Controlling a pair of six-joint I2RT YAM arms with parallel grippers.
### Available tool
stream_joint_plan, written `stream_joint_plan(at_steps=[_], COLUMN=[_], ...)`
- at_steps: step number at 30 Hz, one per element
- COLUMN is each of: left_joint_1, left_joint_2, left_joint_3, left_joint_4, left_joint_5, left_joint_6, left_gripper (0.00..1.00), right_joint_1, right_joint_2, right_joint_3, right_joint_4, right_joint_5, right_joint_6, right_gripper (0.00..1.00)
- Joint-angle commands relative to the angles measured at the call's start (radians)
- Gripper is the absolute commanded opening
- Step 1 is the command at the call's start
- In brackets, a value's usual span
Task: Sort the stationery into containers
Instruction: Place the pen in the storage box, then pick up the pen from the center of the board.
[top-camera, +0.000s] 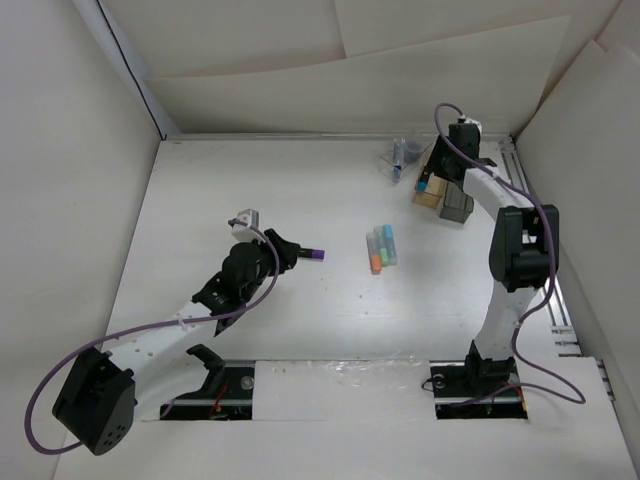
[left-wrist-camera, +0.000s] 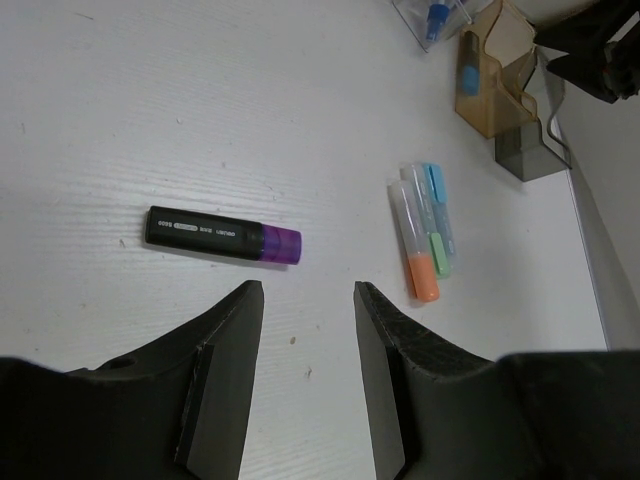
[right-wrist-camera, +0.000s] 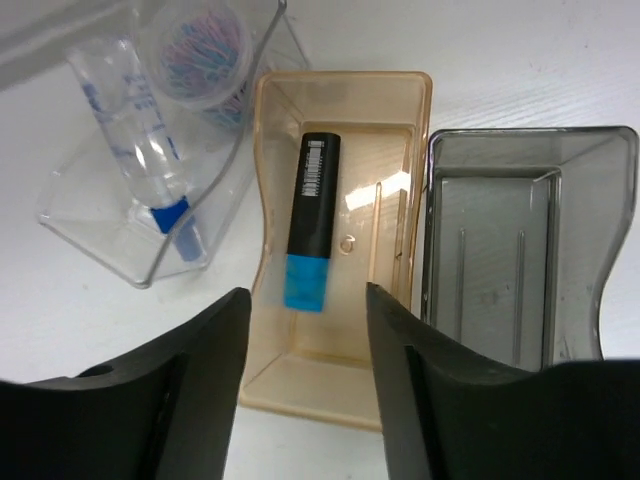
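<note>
The purple-tipped marker (top-camera: 310, 254) (left-wrist-camera: 222, 235) lies on the table just ahead of my left gripper (top-camera: 288, 251) (left-wrist-camera: 308, 292), which is open and empty. Orange (left-wrist-camera: 415, 245) and pale-blue (left-wrist-camera: 437, 205) sticks lie together mid-table (top-camera: 381, 248). My right gripper (top-camera: 441, 163) (right-wrist-camera: 308, 295) is open and empty above the tan box (top-camera: 428, 194) (right-wrist-camera: 275, 250), where the black marker with a teal band (right-wrist-camera: 310, 215) lies. The dark grey box (top-camera: 457, 206) (right-wrist-camera: 515, 250) beside it holds nothing. The clear cup (top-camera: 400, 155) (right-wrist-camera: 120, 210) holds the blue-white pen (right-wrist-camera: 140, 130).
White walls close in the table at the back and both sides. A round clear pot of small coloured bits (right-wrist-camera: 195, 50) stands in the clear cup. The three containers sit close together at the back right, near the right arm's metal rail (top-camera: 560, 300).
</note>
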Motion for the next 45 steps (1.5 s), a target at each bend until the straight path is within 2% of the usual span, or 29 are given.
stream_joint_plan(at_steps=[1, 2, 3, 6, 7, 9, 12, 16, 17, 21, 26, 34, 37, 38, 40, 44, 45], left_joint_1=[0.003, 0.003, 0.003, 0.003, 0.003, 0.003, 0.003, 0.003, 0.003, 0.003, 0.003, 0.003, 0.003, 0.003, 0.003, 0.003, 0.003], left_joint_2=[-0.014, -0.028, -0.028, -0.106, -0.129, -0.196, -0.261, -0.302, -0.302, -0.302, -0.302, -0.302, -0.302, -0.302, -0.302, -0.302, -0.302], left_joint_3=[-0.007, 0.002, 0.002, 0.002, -0.010, -0.028, -0.041, -0.050, -0.050, -0.050, -0.050, -0.050, -0.050, -0.050, -0.050, -0.050, -0.050], left_joint_4=[0.035, 0.024, 0.000, -0.039, -0.039, -0.050, -0.080, -0.094, -0.103, -0.103, -0.103, -0.103, -0.103, -0.103, -0.103, -0.103, -0.103], left_joint_5=[-0.011, -0.011, -0.030, -0.109, -0.124, -0.162, -0.211, -0.233, -0.233, -0.233, -0.233, -0.233, -0.224, -0.224, -0.224, -0.224, -0.224], left_joint_6=[-0.004, -0.004, -0.004, -0.004, -0.004, -0.015, -0.026, -0.035, -0.035, -0.035, -0.035, -0.035, -0.035, -0.035, -0.035, -0.035, -0.035], left_gripper=[0.38, 0.38, 0.38, 0.37, 0.37, 0.37, 0.38, 0.39, 0.39, 0.39, 0.39, 0.39, 0.39, 0.39, 0.39, 0.39, 0.39], right_joint_1=[0.034, 0.053, 0.076, 0.194, 0.231, 0.353, 0.510, 0.616, 0.616, 0.663, 0.736, 0.745, 0.754, 0.754, 0.754, 0.745, 0.745], right_joint_2=[-0.134, -0.157, -0.200, -0.237, -0.237, -0.237, -0.205, -0.182, -0.173, -0.126, -0.053, 0.043, 0.056, 0.065, 0.076, 0.085, 0.085], right_joint_3=[-0.016, -0.060, -0.086, -0.166, -0.180, -0.217, -0.249, -0.272, -0.272, -0.257, -0.199, -0.119, -0.108, -0.108, -0.108, -0.122, -0.131], right_joint_4=[0.035, 0.046, 0.061, 0.086, 0.095, 0.095, 0.095, 0.095, 0.095, 0.037, -0.036, -0.046, -0.034, -0.024, -0.015, 0.012, 0.022], right_joint_5=[-0.018, -0.041, -0.076, -0.251, -0.283, -0.348, -0.360, -0.296, -0.296, -0.247, -0.127, -0.150, -0.141, -0.141, -0.141, -0.162, -0.173], right_joint_6=[-0.017, -0.029, -0.061, -0.141, -0.163, -0.204, -0.279, -0.318, -0.318, -0.350, -0.390, -0.399, -0.399, -0.399, -0.399, -0.399, -0.387], right_gripper=[0.53, 0.46, 0.31, 0.17, 0.01, 0.00, 0.00, 0.37, 0.52, 0.73, 0.79, 0.80, 0.73, 0.65, 0.57, 0.34, 0.16])
